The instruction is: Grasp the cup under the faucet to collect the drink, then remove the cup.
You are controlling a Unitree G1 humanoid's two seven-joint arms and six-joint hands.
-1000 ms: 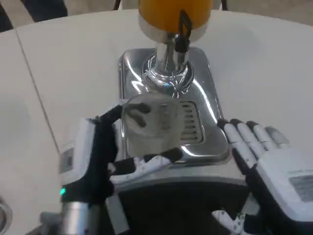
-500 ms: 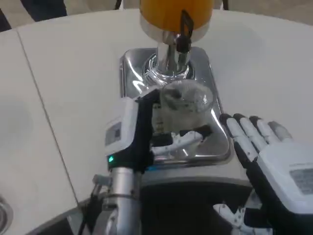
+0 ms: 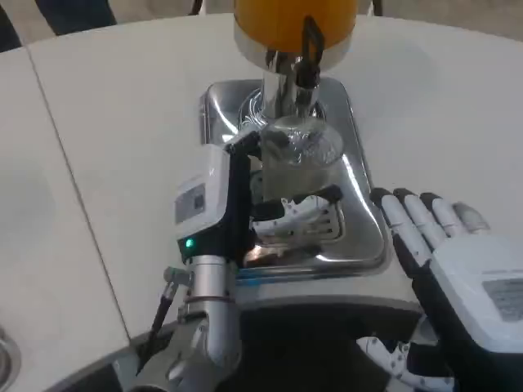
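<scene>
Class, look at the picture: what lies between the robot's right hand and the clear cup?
In the head view, between the right hand and the cup lies the shiny drip tray, then bare white table.

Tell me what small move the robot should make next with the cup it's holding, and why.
Probably hold the cup steady and press the black tap lever with the right hand. The left hand grips the clear cup just under the faucet, it looks empty, and the right hand rests open beside the drip tray.

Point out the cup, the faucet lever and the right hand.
cup (image 3: 301,159), head view, on its clear side wall.
faucet lever (image 3: 310,49), head view, on the black handle.
right hand (image 3: 458,261), head view, on its white back.
</scene>
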